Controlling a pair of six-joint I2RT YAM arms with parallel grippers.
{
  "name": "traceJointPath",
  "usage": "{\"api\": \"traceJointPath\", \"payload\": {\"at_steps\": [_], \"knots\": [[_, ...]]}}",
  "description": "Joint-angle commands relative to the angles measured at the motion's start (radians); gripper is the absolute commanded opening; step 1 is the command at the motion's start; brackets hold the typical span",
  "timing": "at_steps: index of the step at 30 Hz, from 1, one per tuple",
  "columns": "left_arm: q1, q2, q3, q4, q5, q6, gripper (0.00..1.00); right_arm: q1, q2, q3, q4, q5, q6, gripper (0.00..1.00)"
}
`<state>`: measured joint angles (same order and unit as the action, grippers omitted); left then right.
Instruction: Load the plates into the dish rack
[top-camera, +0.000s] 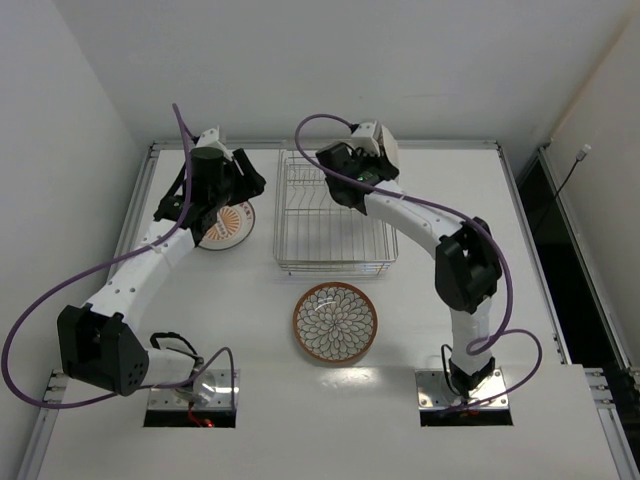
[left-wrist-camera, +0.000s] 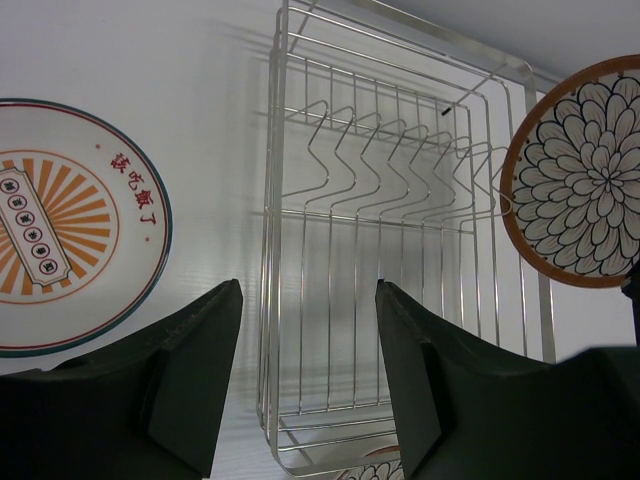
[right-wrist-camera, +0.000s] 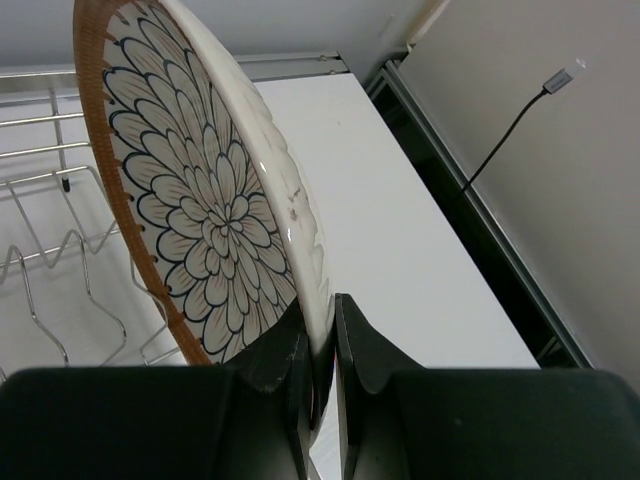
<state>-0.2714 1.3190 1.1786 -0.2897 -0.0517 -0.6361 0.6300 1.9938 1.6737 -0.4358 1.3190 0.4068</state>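
Right wrist: right fingers (right-wrist-camera: 287, 368) pinch flower plate (right-wrist-camera: 205, 200) upright to slot between rack (left-wrist-camera: 400, 215) prongs; left fingers (left-wrist-camera: 195, 370) wide, empty.

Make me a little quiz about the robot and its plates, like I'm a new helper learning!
1. True or false: the left gripper is holding a plate.
2. Who pinches the upright flower plate? A) left gripper B) right gripper C) nobody
3. How many plates lie flat on the table in the top view?
Key: 1 false, it is open and empty. 2 B. 3 two: the sunburst plate and the big flower plate.
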Motion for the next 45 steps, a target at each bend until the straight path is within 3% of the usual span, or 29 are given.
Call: {"api": "traceJointPath", "payload": {"at_steps": [1,7,30,41,45], "knots": [[0.005,-0.023,0.006,0.034,0.015,0.01,0.54,0.01,-0.006,0.037,0.13,0.028,-0.014,0.0],[0.005,-0.032,0.006,0.034,0.015,0.01,0.54,0.03,0.049,0.092,0.088,0.101,-0.023,0.0],[0.005,-0.032,0.006,0.034,0.024,0.01,0.54,0.096,-0.102,0.057,0.056,0.456,-0.045,0.0],[0.005,-0.032,0.006,0.034,0.024,0.01,0.54,0.086,-0.182,0.0,0.098,0.448,-0.055,0.0],[0.005,-0.032,0.006,0.034,0.024,0.01,0.54,0.067,-0.08,0.081,0.048,0.448,-0.042,0.0]]}}
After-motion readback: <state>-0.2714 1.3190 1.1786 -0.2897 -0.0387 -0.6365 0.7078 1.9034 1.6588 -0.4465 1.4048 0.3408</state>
